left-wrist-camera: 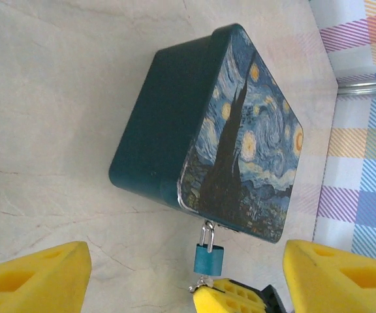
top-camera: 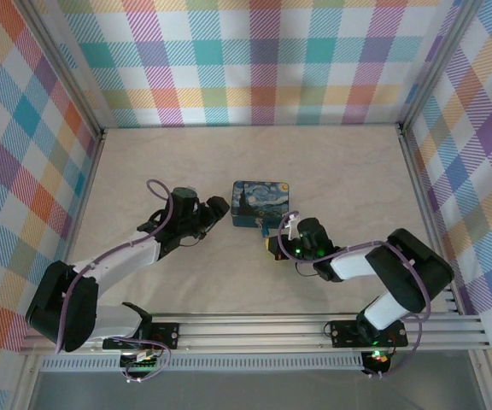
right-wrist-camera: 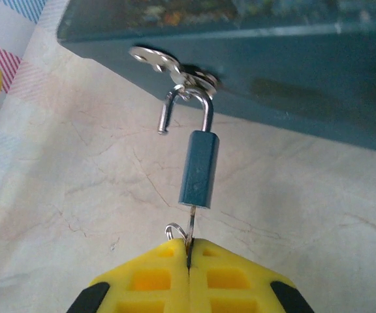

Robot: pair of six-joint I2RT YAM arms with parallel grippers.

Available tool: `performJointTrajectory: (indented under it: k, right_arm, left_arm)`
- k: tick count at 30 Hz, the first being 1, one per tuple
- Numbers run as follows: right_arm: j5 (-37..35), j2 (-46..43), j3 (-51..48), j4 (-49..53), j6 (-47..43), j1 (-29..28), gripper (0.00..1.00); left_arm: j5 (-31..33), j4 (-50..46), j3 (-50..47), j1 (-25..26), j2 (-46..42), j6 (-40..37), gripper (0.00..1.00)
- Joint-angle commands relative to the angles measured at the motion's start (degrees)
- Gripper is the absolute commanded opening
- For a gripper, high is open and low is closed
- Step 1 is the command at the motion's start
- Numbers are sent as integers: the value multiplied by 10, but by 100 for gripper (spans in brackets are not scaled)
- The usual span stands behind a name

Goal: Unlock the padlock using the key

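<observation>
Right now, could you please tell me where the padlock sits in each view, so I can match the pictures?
Top external: the padlock is a teal speck just below centre, at the near edge of the Starry Night tin.
Left wrist: padlock at bottom centre, just below the tin's printed lid.
Right wrist: padlock at centre, the key in its base pinched by the right gripper.
Shared landmark: the tin.

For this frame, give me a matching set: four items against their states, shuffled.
Items:
1. shackle
2. key
3. left gripper
4. right gripper

States:
A. open
B. shut on the key
C. one leg free, hooked in the hasp of the tin
D. in the underside of the padlock

Pairs: 1-C, 2-D, 3-A, 4-B
</observation>
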State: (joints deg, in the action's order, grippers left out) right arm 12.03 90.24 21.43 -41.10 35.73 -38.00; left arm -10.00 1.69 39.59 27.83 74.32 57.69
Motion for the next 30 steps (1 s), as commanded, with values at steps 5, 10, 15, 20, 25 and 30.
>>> performJointTrajectory:
  k: [5, 10, 15, 20, 25, 30]
  right_arm:
    - [73, 67, -4, -73, 100, 23, 0]
    - [68, 69, -13, -85, 104, 30, 5]
    - [54, 46, -19, -59, 91, 35, 18]
    - [47, 22, -23, -32, 80, 42, 30]
    - [49, 5, -38, -49, 72, 50, 39]
    - [103, -8, -37, -94, 61, 70, 53]
  left_arm:
    - [-35, -22, 47, -15, 49, -45, 77]
    - [-55, -30, 87, -25, 89, -74, 78]
    - [-69, -45, 130, -26, 140, -106, 79]
    - [-89, -54, 168, -26, 193, -129, 79]
    - [-87, -59, 186, -26, 226, -137, 78]
    - [-84, -65, 179, -26, 240, -144, 76]
